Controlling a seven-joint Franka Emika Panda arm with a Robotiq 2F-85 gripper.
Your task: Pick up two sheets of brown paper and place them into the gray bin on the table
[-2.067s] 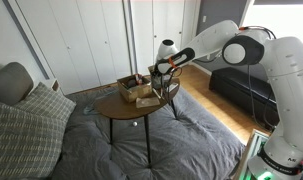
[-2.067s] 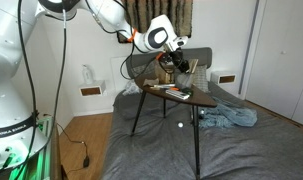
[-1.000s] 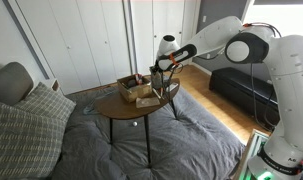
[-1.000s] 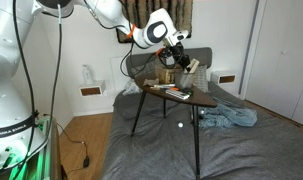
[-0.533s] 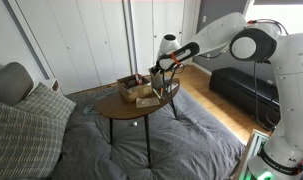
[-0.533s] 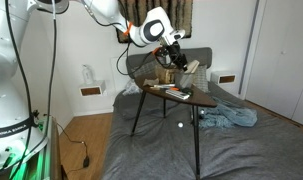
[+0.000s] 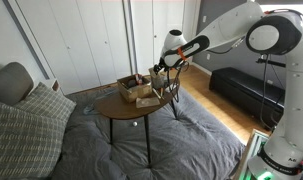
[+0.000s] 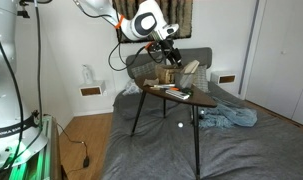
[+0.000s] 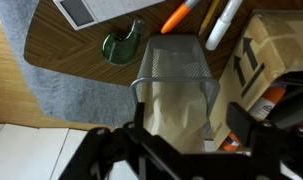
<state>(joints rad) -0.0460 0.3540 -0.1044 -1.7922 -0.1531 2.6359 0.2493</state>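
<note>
In the wrist view a gray mesh bin (image 9: 175, 62) stands on the dark wooden table (image 9: 61, 50). A tan crumpled sheet of brown paper (image 9: 177, 112) lies inside it. My gripper (image 9: 188, 132) hangs straight above the bin, jaws wide apart, touching neither paper nor bin. In both exterior views the gripper (image 7: 162, 70) (image 8: 167, 58) hovers a little above the bin (image 7: 170, 89) at the table's far end. More tan paper (image 7: 145, 100) lies by the brown cardboard tray (image 7: 131, 87).
Beside the bin lie an orange marker (image 9: 178, 17), a white marker (image 9: 222, 22), a green tape roll (image 9: 121, 47) and a cardboard box (image 9: 263, 55). A bed with gray cover (image 7: 141, 150) lies under the table (image 8: 191, 97). A black couch (image 7: 241, 90) stands behind.
The arm has lifted the gripper upward, away from the bin and the table top. The things on the table have not moved.
</note>
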